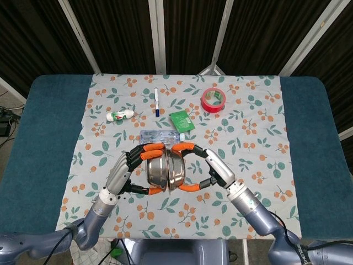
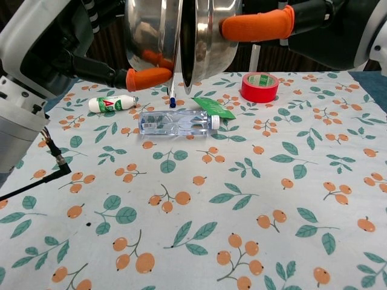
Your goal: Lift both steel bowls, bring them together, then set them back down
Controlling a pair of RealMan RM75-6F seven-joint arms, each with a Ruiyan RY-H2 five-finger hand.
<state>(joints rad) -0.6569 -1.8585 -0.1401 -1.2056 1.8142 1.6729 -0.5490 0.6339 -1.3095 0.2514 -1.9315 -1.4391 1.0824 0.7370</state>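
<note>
Head view: your left hand [image 1: 126, 172] grips left bowl [image 1: 155, 171], right hand [image 1: 212, 171] grips right bowl [image 1: 176, 173]; fingers wrap rims, bowls rim to rim, raised above counter [image 1: 44, 138], near water bottle [image 2: 176, 122].

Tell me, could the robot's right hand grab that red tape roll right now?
Probably not as things stand: the right hand grips a steel bowl held up against the left hand's bowl. The red tape roll lies unobstructed on the cloth, farther back.
</note>
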